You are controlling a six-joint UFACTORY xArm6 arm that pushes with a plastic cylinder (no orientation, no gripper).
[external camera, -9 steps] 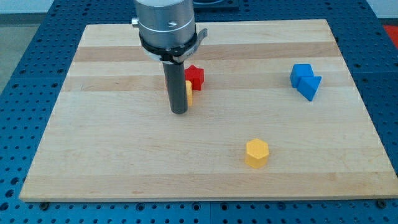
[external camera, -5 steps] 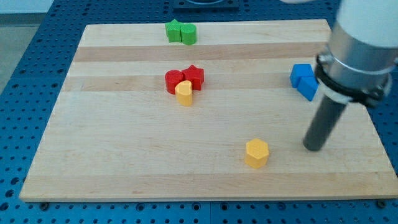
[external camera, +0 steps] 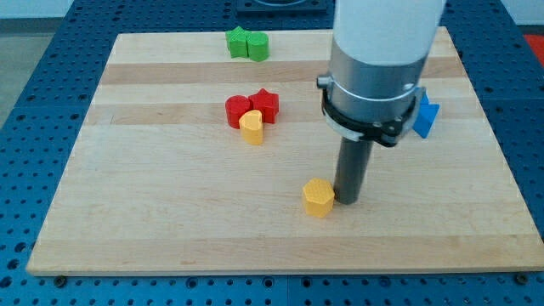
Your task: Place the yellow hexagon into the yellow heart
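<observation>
my tip (external camera: 348,200) touching yellow hexagon (external camera: 318,197), yellow heart (external camera: 252,127) well apart

One camera only — it stands off the board's (external camera: 127,221) near edge, raised, and looks down at a slant toward the far edge. Nearly the whole board fits, with blue pegboard (external camera: 34,110) around it. The arm's upper housing (external camera: 382,51) runs out at the view's top — fairly near.

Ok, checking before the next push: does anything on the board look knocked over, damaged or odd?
Nothing stands out. The yellow hexagon sits flat beside my tip, and the yellow heart rests against the red blocks.
</observation>
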